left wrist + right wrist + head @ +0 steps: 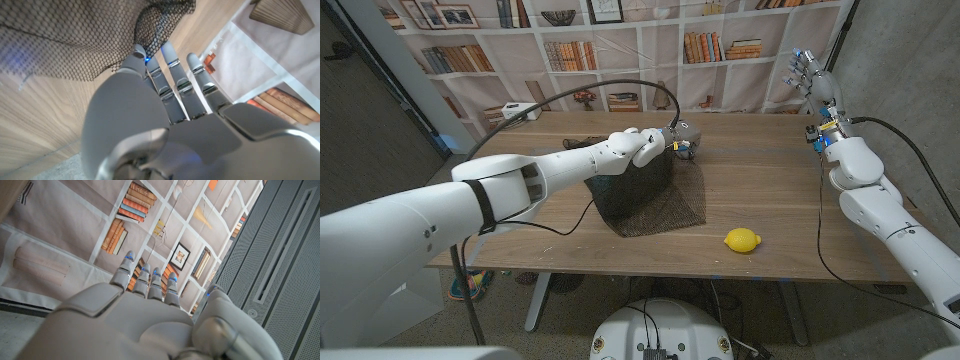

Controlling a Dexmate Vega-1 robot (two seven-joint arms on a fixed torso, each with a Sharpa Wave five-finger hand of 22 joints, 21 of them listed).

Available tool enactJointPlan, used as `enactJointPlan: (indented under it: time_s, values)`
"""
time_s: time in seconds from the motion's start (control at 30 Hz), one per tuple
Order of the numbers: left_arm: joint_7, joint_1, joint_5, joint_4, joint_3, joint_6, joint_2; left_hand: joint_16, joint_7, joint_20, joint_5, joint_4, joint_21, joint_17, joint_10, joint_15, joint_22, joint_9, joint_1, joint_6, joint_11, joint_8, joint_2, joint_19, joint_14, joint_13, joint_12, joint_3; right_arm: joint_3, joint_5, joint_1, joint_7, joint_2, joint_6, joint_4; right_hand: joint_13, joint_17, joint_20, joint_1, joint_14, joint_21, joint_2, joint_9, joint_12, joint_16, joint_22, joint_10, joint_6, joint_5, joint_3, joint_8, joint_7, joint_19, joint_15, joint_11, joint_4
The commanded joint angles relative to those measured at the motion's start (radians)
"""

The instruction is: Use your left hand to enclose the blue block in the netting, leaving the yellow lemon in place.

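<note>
Black netting [645, 195] hangs pinched by the left hand [650, 148] (right hand [810, 72] raised, fingers spread, holding nothing); dragged toward the nearby lemon [742, 240], it might snag it.

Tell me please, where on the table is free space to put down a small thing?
Bare wood lies between the lemon and the right arm, along the table behind the netting, and at the front edge left of the lemon. The middle is crowded: the left hand holds the netting up there.
</note>
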Motion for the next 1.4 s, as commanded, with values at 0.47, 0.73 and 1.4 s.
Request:
enactJointPlan:
  time_s: [0.47,0.73,1.4]
  values:
    - [-0.580,0.086,0.197,-0.558,-0.196,0.147,0.184,-0.014,-0.010,-0.005,0.006,0.010,0.028,0.019,0.006,-0.102,0.007,-0.007,0.030,0.005,-0.014,0.012,0.012,0.005,0.017,0.122,0.019,0.001,0.021,-0.012,-0.016,-0.029,0.014,0.016,-0.029,0.004,0.004,-0.010,-0.006,0.018,0.008,0.008,0.004,0.002,0.006,0.002,0.007,-0.004,-0.005,0.010,0.000,-0.007,0.011,-0.003,-0.003,-0.001]
    - [-0.743,0.128,0.293,-0.677,-0.248,0.199,0.204,-0.021,-0.008,-0.006,0.005,0.011,0.039,0.025,0.003,-0.102,0.007,-0.010,0.032,0.003,-0.014,0.013,0.011,0.004,0.018,0.133,0.018,0.000,0.024,-0.013,-0.017,-0.025,0.013,0.021,-0.034,0.003,0.004,-0.009,-0.006,0.019,0.008,0.009,0.004,0.001,0.006,0.002,0.006,-0.006,-0.005,0.011,-0.001,-0.008,0.012,-0.002,-0.001,-0.001]
    - [-1.256,0.222,0.617,-0.854,-0.352,0.300,0.179,-0.034,-0.009,-0.014,0.003,0.011,0.061,0.039,-0.001,-0.103,0.007,-0.017,0.039,0.000,-0.015,0.016,0.009,-0.002,0.023,0.155,0.015,0.000,0.056,-0.018,-0.067,-0.060,0.003,0.003,-0.104,0.003,0.005,-0.010,-0.008,0.024,0.008,0.010,0.004,0.002,0.007,0.002,0.007,-0.008,-0.005,0.013,0.000,-0.010,0.015,-0.001,-0.001,0.001]
